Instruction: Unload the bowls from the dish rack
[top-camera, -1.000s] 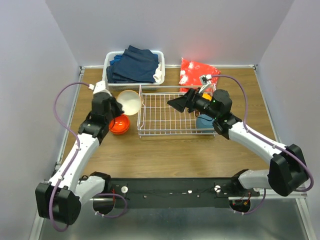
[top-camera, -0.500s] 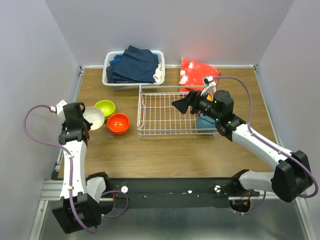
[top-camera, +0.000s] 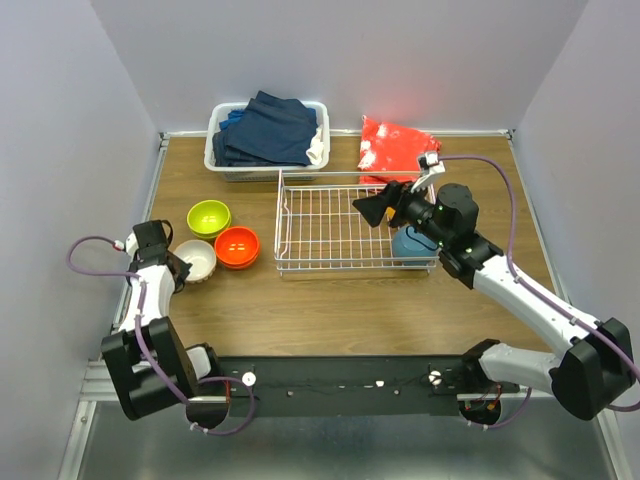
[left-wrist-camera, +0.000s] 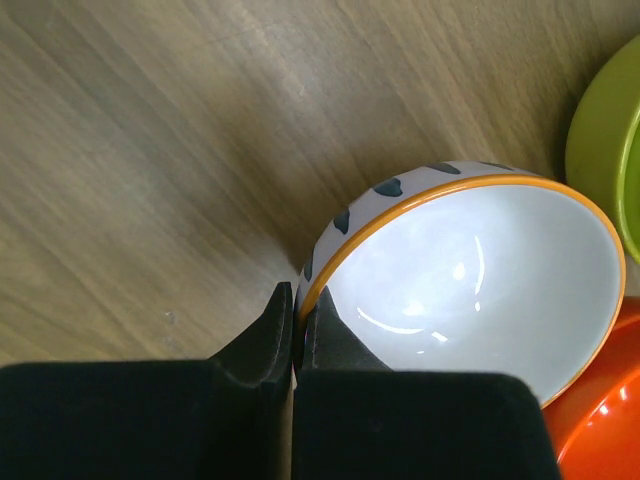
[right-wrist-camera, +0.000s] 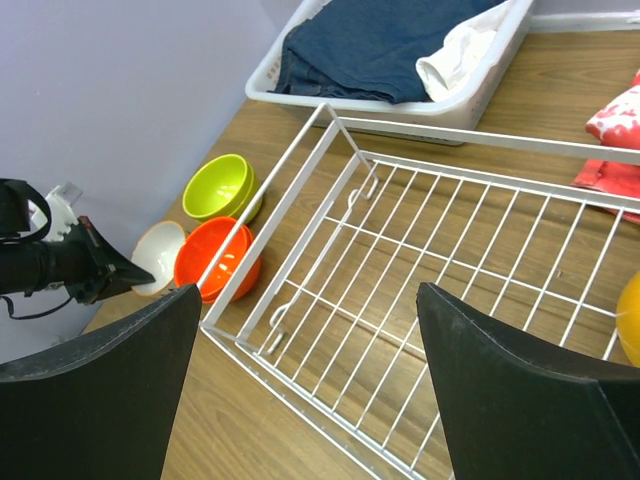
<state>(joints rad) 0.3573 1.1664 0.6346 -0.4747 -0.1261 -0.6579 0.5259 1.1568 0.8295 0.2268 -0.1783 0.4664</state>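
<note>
Left pincer (left-wrist-camera: 295, 328) pinching rim of white, orange-rimmed glossy bowl (left-wrist-camera: 470, 285), tilted on wooden bench (left-wrist-camera: 150, 150), just beside 2 stacked red-orange bowls (top-camera: 237, 246). Lime green bowl (top-camera: 209, 216) behind. Right pincer (top-camera: 368, 208) spread wide above white wire dish rack (top-camera: 340, 268).

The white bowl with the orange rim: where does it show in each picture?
Top external: white bowl at far left, beside the red-orange bowls.
Left wrist: bowl centre right, rim pinched by the left gripper.
Right wrist: bowl at left edge, mid-height.
Shared landmark: the red-orange bowls beside it.
</note>
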